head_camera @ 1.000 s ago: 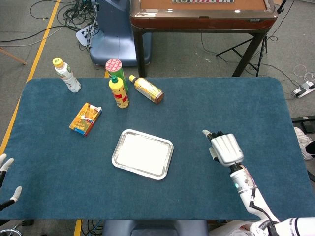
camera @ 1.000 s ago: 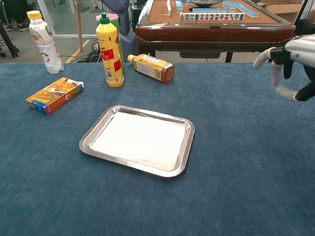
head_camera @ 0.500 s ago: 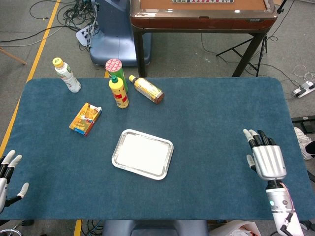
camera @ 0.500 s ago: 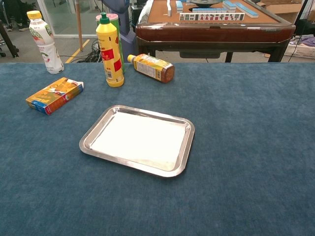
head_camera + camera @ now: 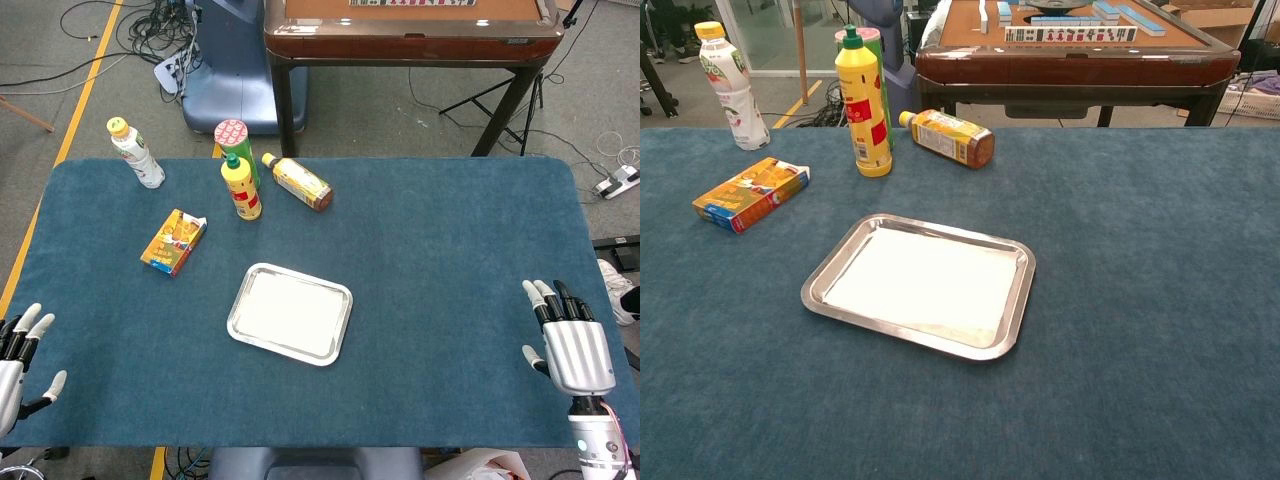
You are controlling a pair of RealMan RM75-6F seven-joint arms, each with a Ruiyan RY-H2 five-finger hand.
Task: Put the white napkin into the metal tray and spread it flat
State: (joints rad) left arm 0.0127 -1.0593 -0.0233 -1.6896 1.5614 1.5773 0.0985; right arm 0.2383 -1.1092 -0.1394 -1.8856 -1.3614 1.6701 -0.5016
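Blue worktop (image 5: 420,260) is seen holding the metal tray (image 5: 237,315), with the white napkin (image 5: 288,312) laid flat inside. Left hand (image 5: 12,364) and right hand (image 5: 576,352) are held spread, holding nothing, at opposite near edges

The white napkin (image 5: 920,282) lies flat inside the shiny metal tray (image 5: 1019,300), which sits near the middle of the bench.

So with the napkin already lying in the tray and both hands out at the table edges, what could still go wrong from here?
Little, probably. The white napkin lies loose and flat in the metal tray, so a draft or nudge could shift or ruffle it. If the right hand or left hand, both open and empty, swept back inward, they might bump the tray. The yellow bottle stands upright behind it and could topple.
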